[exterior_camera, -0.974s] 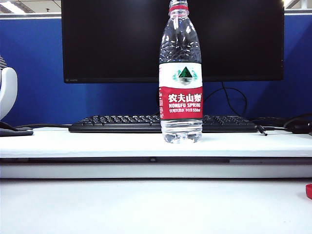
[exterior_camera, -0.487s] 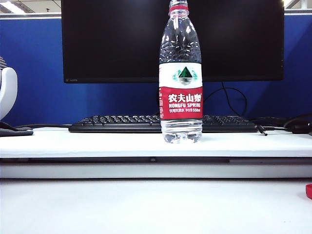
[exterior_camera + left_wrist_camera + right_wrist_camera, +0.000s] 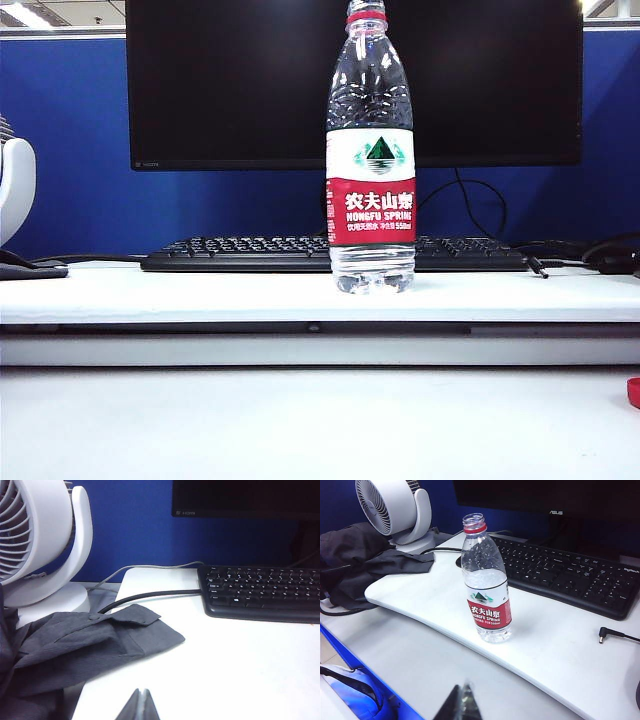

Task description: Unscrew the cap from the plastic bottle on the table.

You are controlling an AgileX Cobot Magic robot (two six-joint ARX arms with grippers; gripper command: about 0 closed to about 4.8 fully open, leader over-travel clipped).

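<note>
The plastic bottle (image 3: pixel 370 150) stands upright on the white table (image 3: pixel 180 285) in front of the keyboard. In the right wrist view the plastic bottle (image 3: pixel 485 587) has an open mouth with only the thin red ring round its neck. The red cap (image 3: pixel 634 392) lies on the lower white surface at the far right edge of the exterior view, partly cut off. My right gripper (image 3: pixel 465 687) is shut and empty, back from the bottle over the near surface. My left gripper (image 3: pixel 142 692) is shut and empty, over the table's left part near a grey cloth. Neither gripper shows in the exterior view.
A black keyboard (image 3: pixel 330 253) and a dark monitor (image 3: pixel 250 80) stand behind the bottle. A white fan (image 3: pixel 40 545) and a grey cloth (image 3: pixel 90 640) occupy the table's left end. A black cable plug (image 3: pixel 605 635) lies at the right of the bottle.
The red cap at the right edge shows as much of itself as a second ago. The bottle and both grippers have not moved.
</note>
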